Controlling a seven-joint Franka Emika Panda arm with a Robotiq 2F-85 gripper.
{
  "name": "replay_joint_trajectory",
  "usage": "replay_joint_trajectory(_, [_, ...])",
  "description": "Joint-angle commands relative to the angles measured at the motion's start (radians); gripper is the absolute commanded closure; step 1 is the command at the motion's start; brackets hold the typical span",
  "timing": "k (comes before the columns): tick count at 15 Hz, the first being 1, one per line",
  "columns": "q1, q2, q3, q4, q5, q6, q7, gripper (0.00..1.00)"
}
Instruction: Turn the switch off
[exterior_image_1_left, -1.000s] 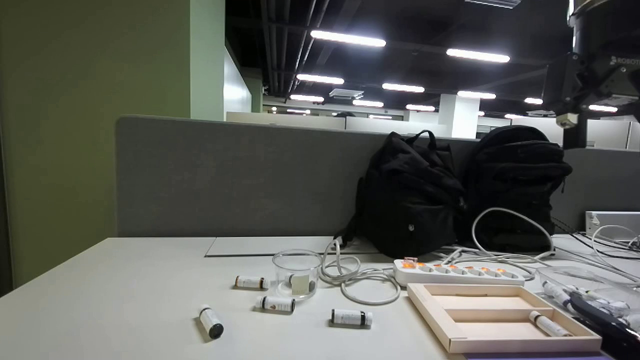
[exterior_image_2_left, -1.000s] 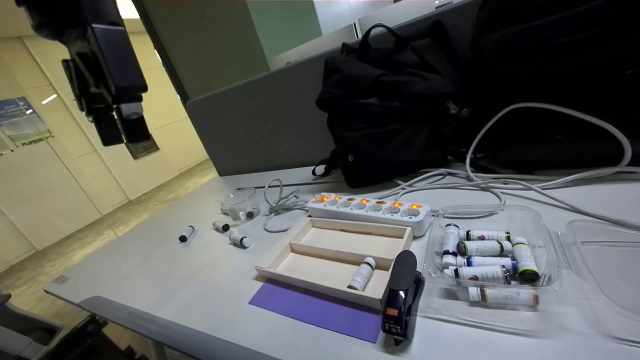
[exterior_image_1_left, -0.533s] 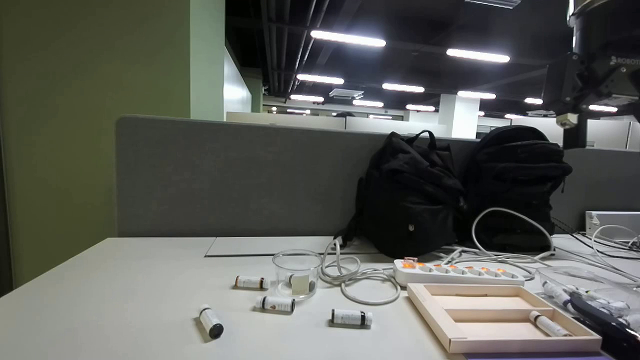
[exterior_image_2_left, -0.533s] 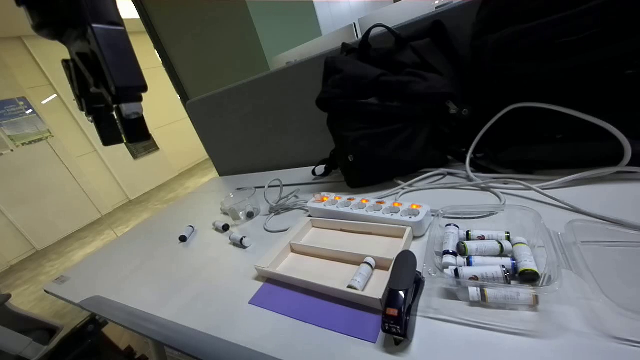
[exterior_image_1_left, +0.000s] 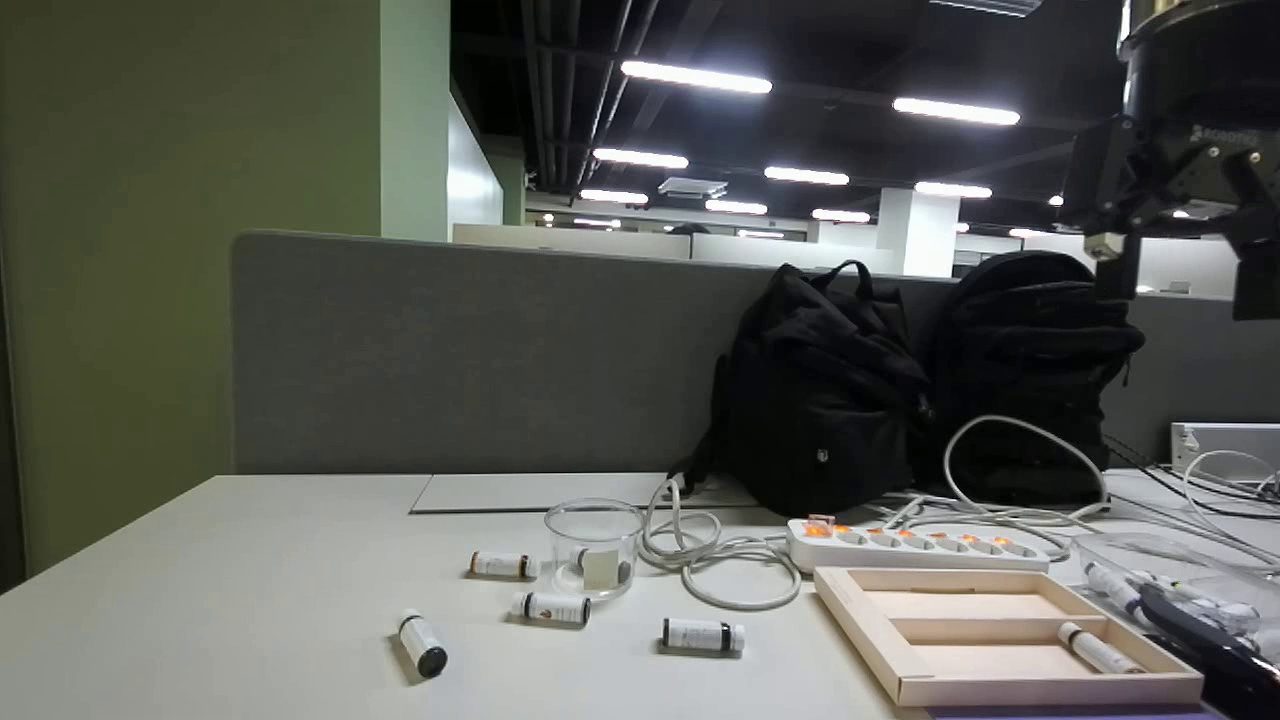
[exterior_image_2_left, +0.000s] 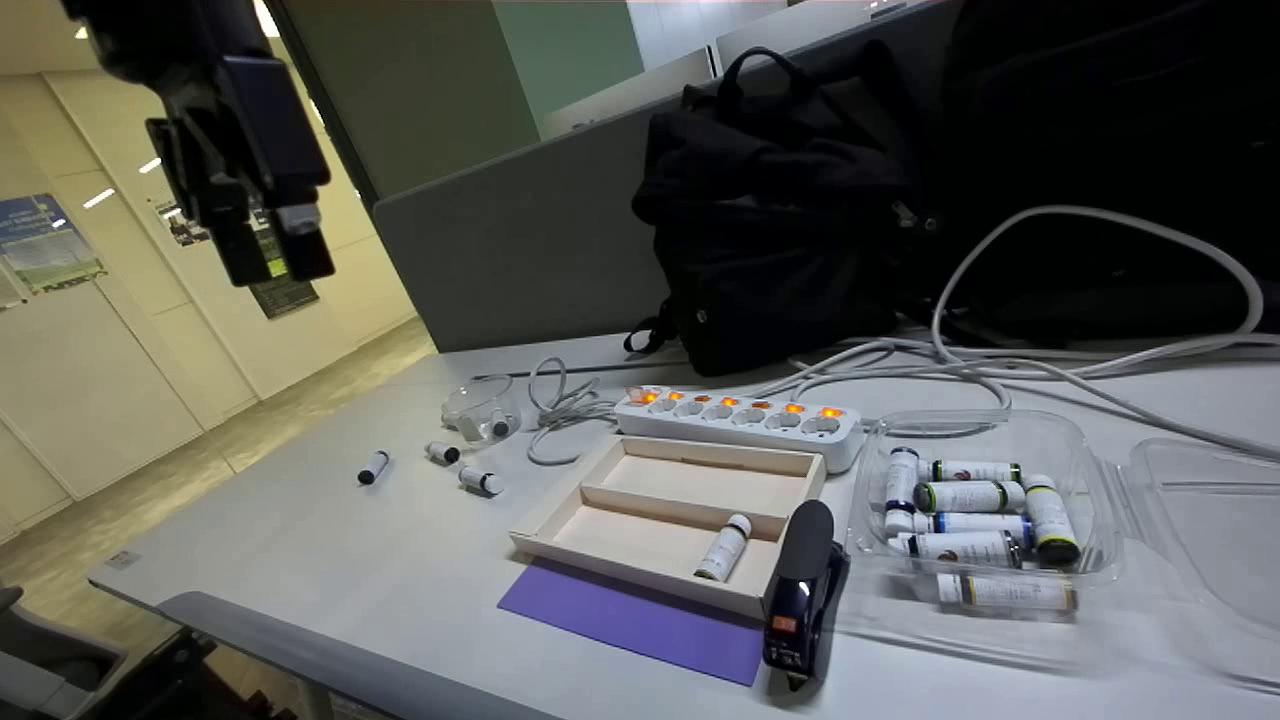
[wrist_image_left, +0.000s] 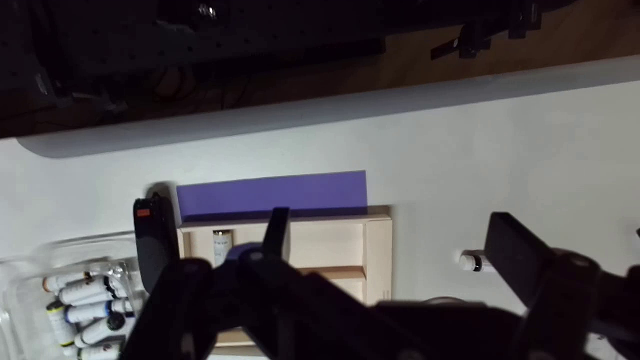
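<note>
Small red-orange rocker switch (exterior_image_1_left: 818, 531): glowing, untouched, at one end of the long, flat white power strip (exterior_image_2_left: 740, 430).
Black two-fingered end effector (wrist_image_left: 392, 237): fingers spread apart, gripping nothing, high above the white worktop (exterior_image_1_left: 250, 610).
Just moved: a slight shift nearer the strip in both exterior views.
Switching off: apparently not yet done; approach probably beginning.

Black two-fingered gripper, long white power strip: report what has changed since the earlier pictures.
The black two-fingered gripper has shifted toward the picture's left in an exterior view, so more of it now shows. Nothing was grasped or released; it stands open, empty. Unchanged: the red-orange rocker switch, glowing at one end of the long white power strip, and the pale wooden two-compartment tray.
</note>
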Motion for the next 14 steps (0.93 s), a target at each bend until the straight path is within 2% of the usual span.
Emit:
replay_joint_trajectory(1, [0.031,0.236,-0.058,0.097,0.031,0.168,-0.126,0.00])
replay_joint_trajectory(6, [0.067,0.529,-0.120,0.256,0.121,0.316,-0.313,0.00])
replay_joint_trajectory(10, [0.043,0.781,-0.074,0.455,0.101,0.387,-0.265,0.00])
replay_joint_trajectory(14, [0.037,0.983,-0.040,0.694,0.066,0.370,-0.151,0.00])
